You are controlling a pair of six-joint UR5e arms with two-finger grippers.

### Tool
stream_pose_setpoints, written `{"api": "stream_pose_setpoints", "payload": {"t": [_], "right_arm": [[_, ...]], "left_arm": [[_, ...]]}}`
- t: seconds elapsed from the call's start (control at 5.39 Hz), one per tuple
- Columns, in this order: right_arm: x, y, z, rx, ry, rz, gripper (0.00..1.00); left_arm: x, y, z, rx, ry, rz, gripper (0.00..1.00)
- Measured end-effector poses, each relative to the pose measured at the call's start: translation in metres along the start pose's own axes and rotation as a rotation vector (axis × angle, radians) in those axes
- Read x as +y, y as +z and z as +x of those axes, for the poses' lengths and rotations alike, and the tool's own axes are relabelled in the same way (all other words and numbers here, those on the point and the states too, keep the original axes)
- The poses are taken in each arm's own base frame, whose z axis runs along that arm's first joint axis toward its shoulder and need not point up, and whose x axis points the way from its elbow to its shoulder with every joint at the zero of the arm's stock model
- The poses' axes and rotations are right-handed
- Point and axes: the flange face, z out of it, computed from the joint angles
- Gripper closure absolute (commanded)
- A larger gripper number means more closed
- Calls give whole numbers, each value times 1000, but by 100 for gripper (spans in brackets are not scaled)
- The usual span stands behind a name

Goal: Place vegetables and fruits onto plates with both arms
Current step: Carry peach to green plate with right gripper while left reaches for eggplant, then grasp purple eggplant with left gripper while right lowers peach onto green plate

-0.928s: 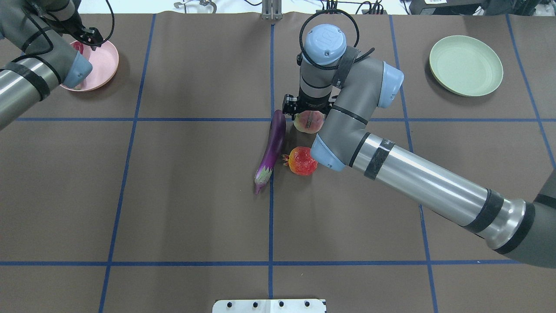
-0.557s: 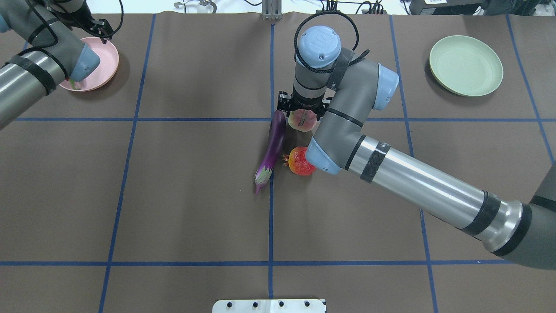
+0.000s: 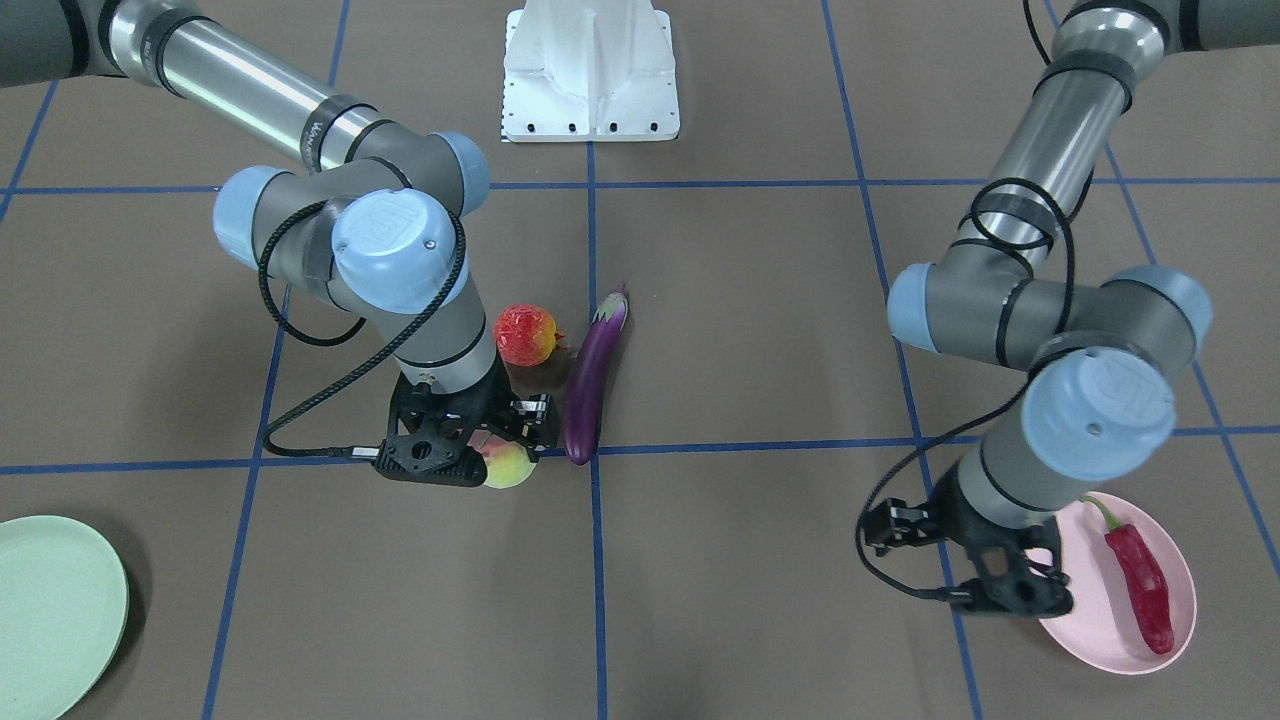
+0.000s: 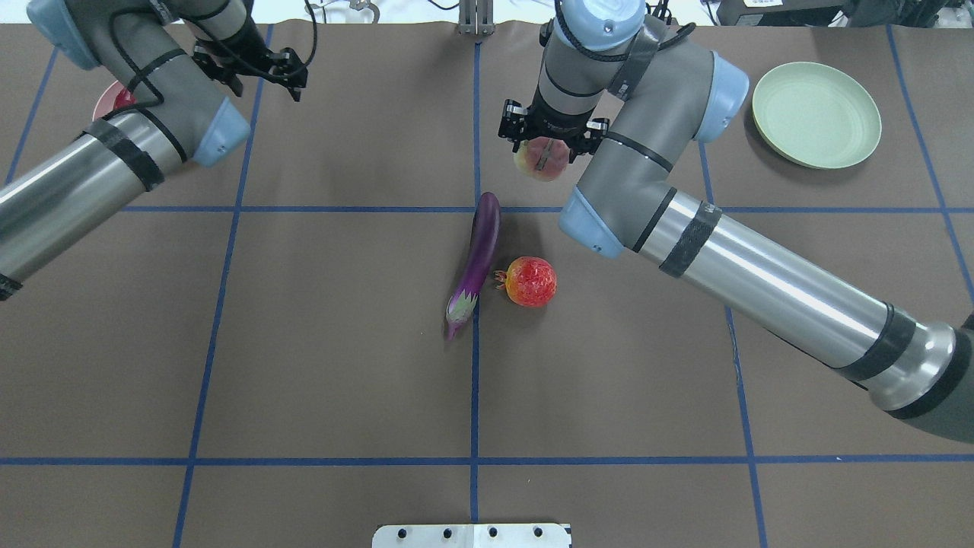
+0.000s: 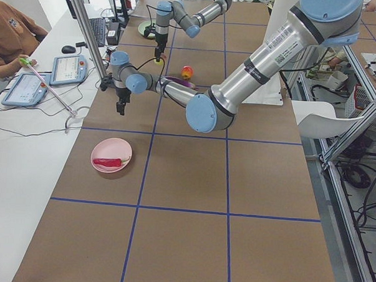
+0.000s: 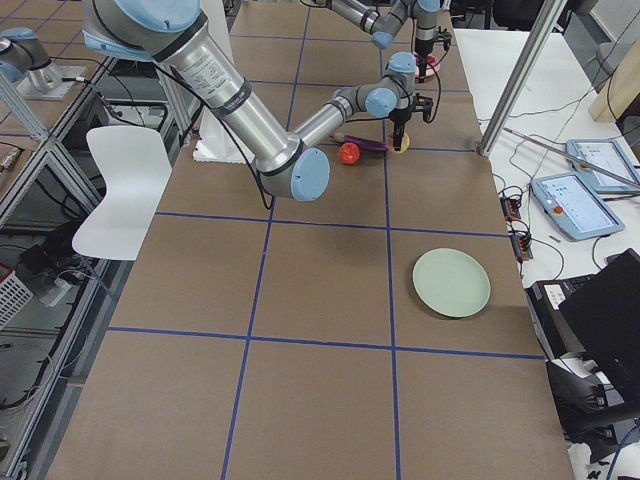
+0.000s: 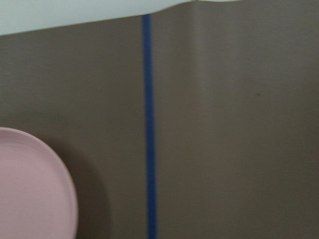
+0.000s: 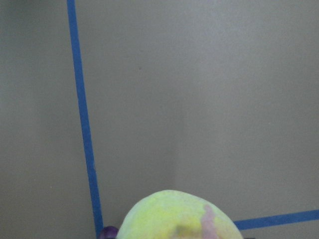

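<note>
My right gripper (image 4: 544, 146) is shut on the pink-and-yellow peach (image 4: 542, 160) and holds it above the table, past the eggplant's far tip; the peach also fills the bottom of the right wrist view (image 8: 179, 216). The purple eggplant (image 4: 479, 255) and the bumpy red-orange fruit (image 4: 530, 281) lie side by side at the table's middle. The red chili (image 3: 1140, 585) lies on the pink plate (image 3: 1095, 625) at the far left. My left gripper (image 3: 1005, 590) hangs empty and looks open just beside that plate. The mint green plate (image 4: 816, 114) is empty at the far right.
The white base block (image 3: 590, 70) sits at the robot's side of the table. Blue tape lines cross the brown table cover. Operators' tablets and cables lie on the white bench (image 5: 27, 109) beyond the far edge.
My right gripper has lifted the peach off the table and carried it toward the far edge. My left gripper has moved right, off the pink plate, leaving the chili there.
</note>
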Motion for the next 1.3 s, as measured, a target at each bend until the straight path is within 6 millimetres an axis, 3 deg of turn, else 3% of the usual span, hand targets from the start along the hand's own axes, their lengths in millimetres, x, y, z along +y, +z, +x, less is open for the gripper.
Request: {"api": "stream_pose_setpoints", "payload": {"t": [0.19,0.37,0.56,0.74,0.93,1.3], "right_arm": [[-21,-14,29,-7,-12,3,100],[-47,-27,80,-1,-64,4,100],[-76,-38,139,8,-121,-6,100],[-99,-49,193,14,-176,-17,100],[-113,-55,236,22,-232,-24,100],[-133,-62,292,32,-295,-36,100]], "left_arm": [[35,-5,70,64,-53,-31,1],[78,-3,145,110,-109,-78,1],[116,4,206,130,-150,-109,1],[143,15,244,126,-163,-112,1],[159,31,268,108,-162,-108,1],[170,52,291,73,-153,-83,2]]}}
